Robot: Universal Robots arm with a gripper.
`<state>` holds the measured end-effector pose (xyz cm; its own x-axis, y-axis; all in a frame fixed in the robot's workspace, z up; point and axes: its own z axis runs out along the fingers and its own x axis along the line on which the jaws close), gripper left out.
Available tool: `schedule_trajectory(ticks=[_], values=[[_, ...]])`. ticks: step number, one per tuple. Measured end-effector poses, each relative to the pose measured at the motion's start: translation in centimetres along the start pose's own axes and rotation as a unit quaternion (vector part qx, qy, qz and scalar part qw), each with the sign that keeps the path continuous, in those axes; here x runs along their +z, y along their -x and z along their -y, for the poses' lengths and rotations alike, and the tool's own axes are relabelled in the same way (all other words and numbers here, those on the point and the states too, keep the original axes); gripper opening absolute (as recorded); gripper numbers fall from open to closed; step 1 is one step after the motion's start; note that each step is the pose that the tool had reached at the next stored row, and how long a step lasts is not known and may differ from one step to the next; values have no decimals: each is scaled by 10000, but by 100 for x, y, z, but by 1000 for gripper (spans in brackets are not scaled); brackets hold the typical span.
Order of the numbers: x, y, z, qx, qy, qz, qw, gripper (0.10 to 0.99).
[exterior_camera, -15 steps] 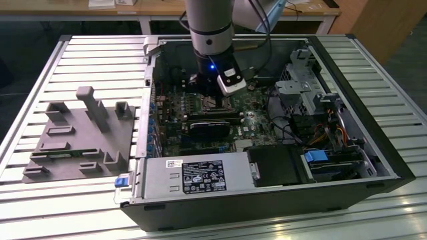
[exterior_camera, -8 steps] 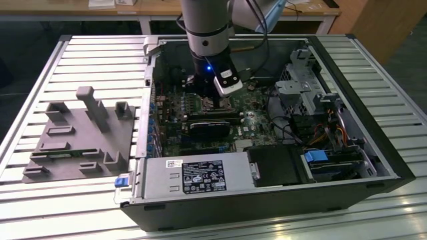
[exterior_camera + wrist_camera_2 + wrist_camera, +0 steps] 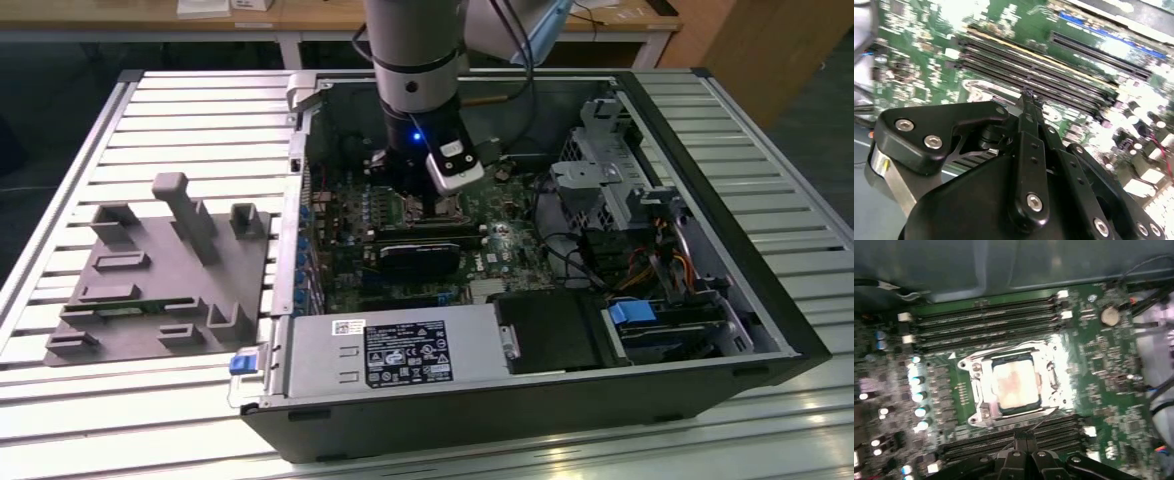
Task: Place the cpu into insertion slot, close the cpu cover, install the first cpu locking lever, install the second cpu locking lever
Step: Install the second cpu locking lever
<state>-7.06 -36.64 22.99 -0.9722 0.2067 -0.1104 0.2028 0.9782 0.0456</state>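
Black gripper (image 3: 1025, 439) pinched together, empty, beside silvery-tan square cpu (image 3: 1015, 385) under grey metal cpu cover (image 3: 1050, 377); slot hidden.

A slatted metal table (image 3: 160, 100) carries an open black computer case (image 3: 561, 400) lying on its side and, toward the exterior view's left just beside it, a grey fixture tray (image 3: 147, 290) with upright blocks.

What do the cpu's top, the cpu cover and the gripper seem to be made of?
The cpu: dull silvery-tan metal, matte sheen. The cpu cover: bare metal, bright glare off the frame. The gripper: black, smooth, probably coated metal or plastic, with silver screws.
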Motion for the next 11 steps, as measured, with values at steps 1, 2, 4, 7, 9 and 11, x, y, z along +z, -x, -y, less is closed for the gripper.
schedule_trajectory(ticks=[1, 2, 4, 7, 9, 11], values=[[2, 2, 0, 2, -18, -83, 10000, 102], [5, 3, -1, 4, -33, -163, 9999, 102], [6, 4, 0, 4, -42, -202, 9998, 102], [6, 4, 0, 5, -42, -204, 9998, 102], [12, 4, 5, 6, -19, -208, 9998, 102], [22, 5, 22, 12, 45, -222, 9997, 102]])
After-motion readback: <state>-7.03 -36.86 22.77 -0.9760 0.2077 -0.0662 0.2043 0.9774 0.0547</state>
